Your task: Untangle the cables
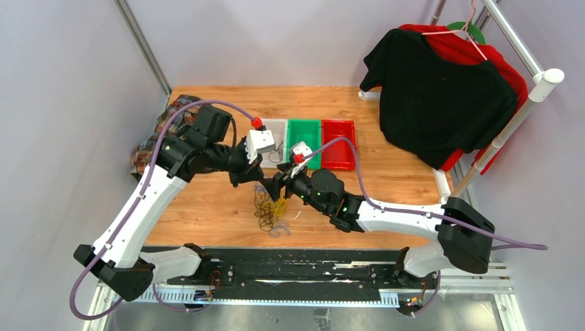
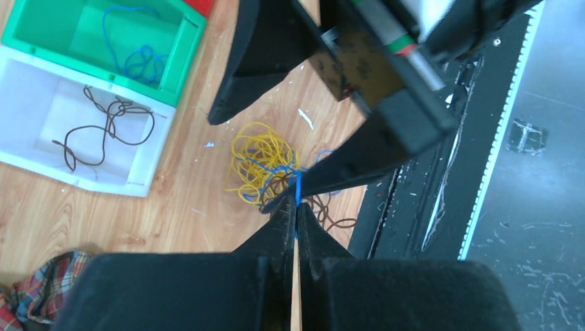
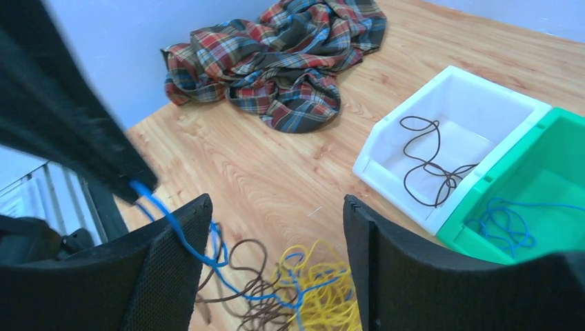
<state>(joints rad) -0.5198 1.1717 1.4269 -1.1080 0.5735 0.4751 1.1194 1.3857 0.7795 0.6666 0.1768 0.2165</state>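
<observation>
Few cables are lying sorted, judging from the top view. A dark strand is showing in the white bin, while the green bin and red bin are too small here for you to read. The main tangle is sitting on the table just in front of the bins, so I am judging that most of the work is lying ahead of you

Through the left wrist camera you are seeing the left gripper clenching a blue cable. Its fingers are pressing together on the cable, which is running straight from them into the knot. Yellow loops are making up the bulk of the knot, with dark brown strands trailing beside them. One dark brown cable is lying alone in the white bin, and a second blue cable is lying in the green bin

Through the right wrist camera your right gripper is standing released, jaws wide apart and gripping nothing. The blue cable is crossing one of its fingers and dropping into the tangle below, where it is looking thin, limp and interlaced with yellow and brown
</observation>
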